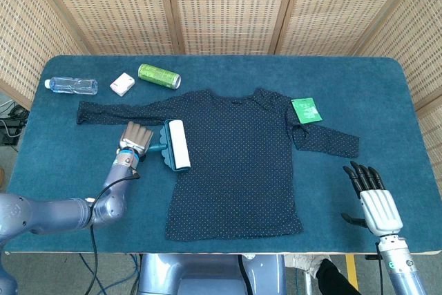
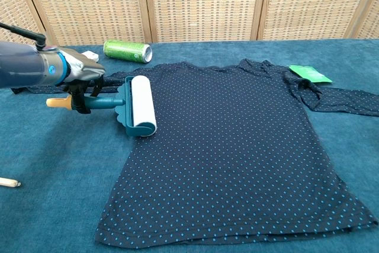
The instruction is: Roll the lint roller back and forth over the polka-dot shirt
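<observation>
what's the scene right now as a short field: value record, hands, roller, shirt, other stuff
left hand: grips the lint roller's handle
right hand: open, holds nothing, near the table's front right edge
lint roller: white drum on the shirt's left edge
polka-dot shirt: spread flat on the blue table
other items: green can, water bottle, small white box, green packet

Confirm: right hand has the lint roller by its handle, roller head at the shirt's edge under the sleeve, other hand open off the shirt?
Wrong hand. The left hand holds the lint roller by its handle, as the head view shows; the right hand is the open one, off the polka-dot shirt. The rest stands.
</observation>
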Motion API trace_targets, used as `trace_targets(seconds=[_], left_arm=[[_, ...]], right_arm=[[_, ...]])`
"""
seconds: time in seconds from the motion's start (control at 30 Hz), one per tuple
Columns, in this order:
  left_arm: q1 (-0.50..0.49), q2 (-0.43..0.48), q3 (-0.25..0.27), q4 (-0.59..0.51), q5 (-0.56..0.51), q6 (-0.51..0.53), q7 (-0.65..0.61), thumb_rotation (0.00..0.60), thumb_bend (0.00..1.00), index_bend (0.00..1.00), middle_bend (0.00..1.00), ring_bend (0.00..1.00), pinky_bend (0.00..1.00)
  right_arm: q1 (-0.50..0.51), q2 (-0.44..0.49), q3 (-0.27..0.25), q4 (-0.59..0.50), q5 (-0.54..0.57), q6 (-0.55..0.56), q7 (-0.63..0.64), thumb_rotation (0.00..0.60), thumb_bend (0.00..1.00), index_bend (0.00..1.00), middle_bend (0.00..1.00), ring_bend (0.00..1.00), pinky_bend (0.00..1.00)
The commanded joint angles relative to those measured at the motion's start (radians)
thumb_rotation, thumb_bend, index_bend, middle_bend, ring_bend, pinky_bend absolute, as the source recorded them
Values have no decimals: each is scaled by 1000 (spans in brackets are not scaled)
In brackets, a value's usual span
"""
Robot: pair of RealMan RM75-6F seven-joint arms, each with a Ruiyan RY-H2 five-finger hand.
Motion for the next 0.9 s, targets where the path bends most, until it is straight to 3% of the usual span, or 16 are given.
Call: trace_targets(seconds=[0.03, 0.17, 0.23, 0.33, 0.37, 0.47, 0.7, 0.8, 0.9], left_arm=[[54, 37, 20, 7, 122, 1, -73, 600, 625, 806, 743, 633, 586], [75, 62, 38, -5, 172, -2, -91, 600, 493, 607, 545, 497, 454], [81, 73, 44, -13, 174, -14, -94, 600, 415, 399, 340, 318, 339], [93, 78, 52, -10, 193, -23, -107, 600, 354, 215, 67, 48, 149], [97, 76, 53, -7, 204, -21, -112, 600, 339, 187, 29, 20, 107], [116, 71, 49, 1, 249, -10, -144, 600, 308, 76, 0, 0, 5], [212, 94, 13, -36, 475, 81, -330, 600, 215, 0, 0, 0, 0], [284, 115, -3, -88, 615, 176, -462, 600, 207, 0, 0, 0, 0], [399, 129, 17, -141, 801, 369, -585, 600, 160, 0, 0, 0, 0]], right_arm=[[-3, 0, -3, -7, -5, 6, -6, 600, 30, 0, 0, 0, 0], [-6, 3, -3, -11, -8, 14, -6, 600, 30, 0, 0, 0, 0], [-6, 4, -3, -13, -9, 14, -6, 600, 30, 0, 0, 0, 0], [-7, 5, -4, -14, -12, 17, -6, 600, 30, 0, 0, 0, 0], [-7, 5, -4, -14, -13, 18, -6, 600, 30, 0, 0, 0, 0], [-7, 6, -5, -17, -15, 19, -6, 600, 30, 0, 0, 0, 0], [-8, 8, -5, -17, -19, 23, -6, 600, 30, 0, 0, 0, 0], [-10, 9, 1, -14, -13, 29, 0, 600, 30, 0, 0, 0, 0], [-13, 13, 14, -8, 1, 38, 12, 600, 30, 0, 0, 0, 0]])
